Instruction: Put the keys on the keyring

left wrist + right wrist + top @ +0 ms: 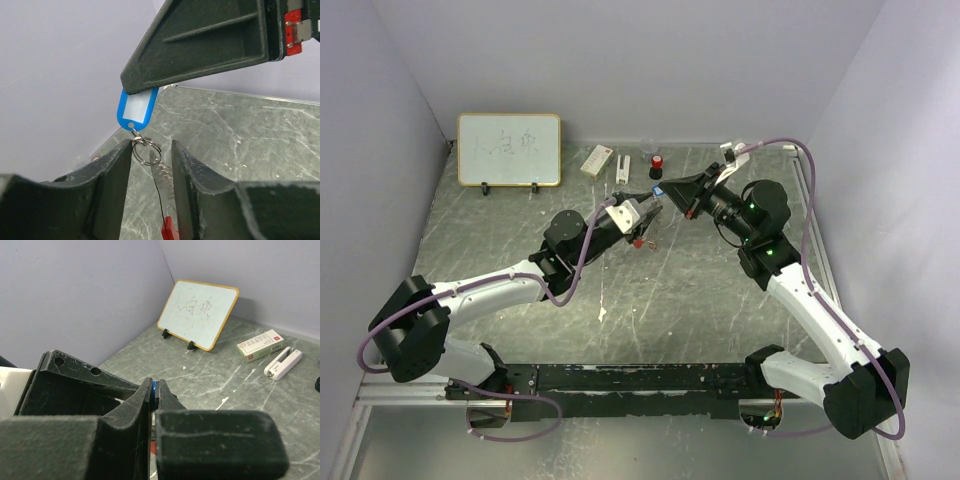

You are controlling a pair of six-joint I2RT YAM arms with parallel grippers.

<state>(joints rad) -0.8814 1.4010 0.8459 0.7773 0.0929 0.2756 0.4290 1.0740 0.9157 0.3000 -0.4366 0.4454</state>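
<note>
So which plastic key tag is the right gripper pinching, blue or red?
The blue plastic tag, clamped at its top end by the shut right gripper. The red plastic tag is down between the fingers of the left gripper, clear of the right one.

Whiteboard: far left. Box, stapler, bottle: to its right. Nearer, mid-table, the blue tag sits in the right gripper, just far of the left gripper.
</note>
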